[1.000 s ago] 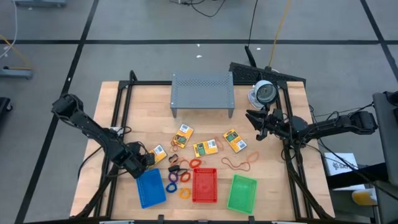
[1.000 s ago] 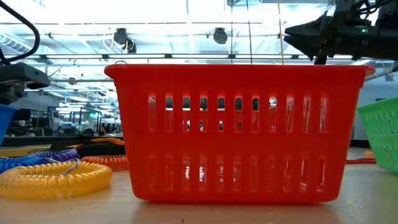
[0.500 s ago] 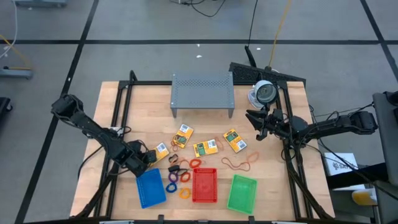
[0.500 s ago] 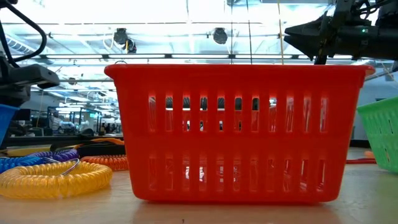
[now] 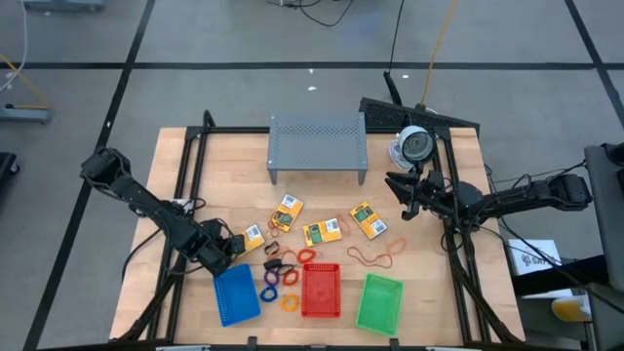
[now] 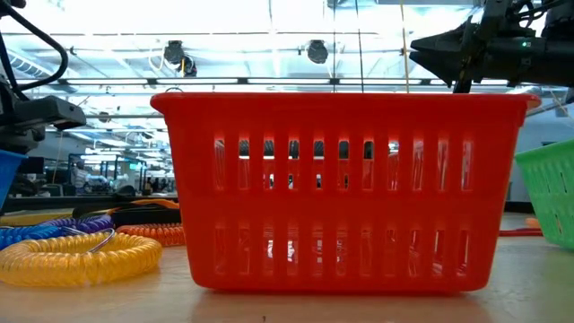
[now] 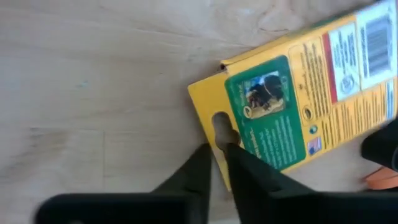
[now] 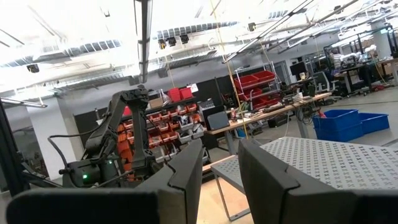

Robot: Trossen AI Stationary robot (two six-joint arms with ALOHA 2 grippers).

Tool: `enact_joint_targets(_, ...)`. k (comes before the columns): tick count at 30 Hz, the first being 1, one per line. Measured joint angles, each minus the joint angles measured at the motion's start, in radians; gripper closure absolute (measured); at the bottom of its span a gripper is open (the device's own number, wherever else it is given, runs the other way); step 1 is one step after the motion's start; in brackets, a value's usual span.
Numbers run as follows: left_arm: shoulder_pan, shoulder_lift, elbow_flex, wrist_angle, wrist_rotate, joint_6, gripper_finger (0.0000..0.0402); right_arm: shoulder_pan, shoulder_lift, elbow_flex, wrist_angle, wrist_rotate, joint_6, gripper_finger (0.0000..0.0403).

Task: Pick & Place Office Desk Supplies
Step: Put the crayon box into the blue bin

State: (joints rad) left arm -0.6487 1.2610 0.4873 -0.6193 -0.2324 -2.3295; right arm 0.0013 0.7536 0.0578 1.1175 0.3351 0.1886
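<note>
Change: over the last second the left gripper (image 5: 231,248) has crept slightly toward the crayon box (image 5: 251,238) in the lower-left of the high view; otherwise the table layout matches the earlier frames; the right arm has not moved
Left gripper: low over the wood, just above the blue tray (image 5: 235,293); in its wrist view the two dark fingers (image 7: 199,171) stand nearly together at the box's near edge, by the hanger hole; whether they pinch the cardboard flap or only touch it I cannot tell
Crayon box at the gripper: lying flat on the table (image 5: 224,166), green-and-yellow face up, barcode end toward the upper right of the wrist view; not lifted
Right gripper (image 5: 402,191): raised in the right-centre of the high view, beside the round white-and-grey device (image 5: 414,146); fingers parted, holding nothing; waiting
Other supplies: three more crayon boxes in mid-frame; coil rings (image 5: 276,284) between blue tray and red tray (image 5: 321,290); rubber bands (image 5: 375,257) above the green tray (image 5: 379,303); all three trays look empty
Meaning for the task: probably the first pick is being set up; no item yet placed
</note>
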Motion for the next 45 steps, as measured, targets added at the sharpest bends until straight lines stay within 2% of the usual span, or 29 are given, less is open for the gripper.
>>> enact_joint_targets(3, 0.0, 0.001, -0.001, 0.001, -0.032, 0.007, 0.0393, 0.0, 0.0, 0.0, 0.0, 0.0, 0.0, 0.0309)
enact_joint_targets(9, 0.0, 0.003, -0.005, 0.025, -0.16, 0.035, 0.0397, 0.0, 0.0, 0.0, -0.007, 0.001, 0.0, 0.0308)
enact_joint_targets(13, 0.001, 0.003, -0.005, 0.046, -0.209, 0.06, 0.0399, 0.0, 0.0, 0.0, -0.007, 0.001, 0.0, 0.031)
enact_joint_targets(21, 0.0, 0.001, -0.003, 0.059, -0.213, 0.079, 0.0395, 0.0, 0.0, 0.0, -0.002, 0.002, 0.006, 0.0309)
enact_joint_targets(28, 0.0, 0.001, -0.001, 0.118, -0.222, 0.161, 0.0388, 0.0, 0.0, 0.0, 0.0, 0.002, 0.008, 0.0309)
enact_joint_targets(31, 0.0, -0.009, -0.001, 0.136, -0.244, 0.192, 0.037, 0.0, 0.0, 0.0, 0.0, 0.002, 0.008, 0.0309)
enact_joint_targets(35, 0.001, -0.045, 0.0, 0.125, -0.254, 0.208, 0.0324, 0.0, 0.0, 0.0, 0.0, 0.001, 0.008, 0.0309)
enact_joint_targets(40, 0.0, -0.111, 0.0, 0.038, -0.226, 0.199, 0.0266, 0.0, 0.0, 0.0, 0.0, 0.001, 0.008, 0.0309)
enact_joint_targets(45, 0.0, -0.164, 0.0, -0.063, -0.191, 0.17, 0.0233, 0.0, 0.0, 0.0, 0.0, 0.001, 0.008, 0.0309)
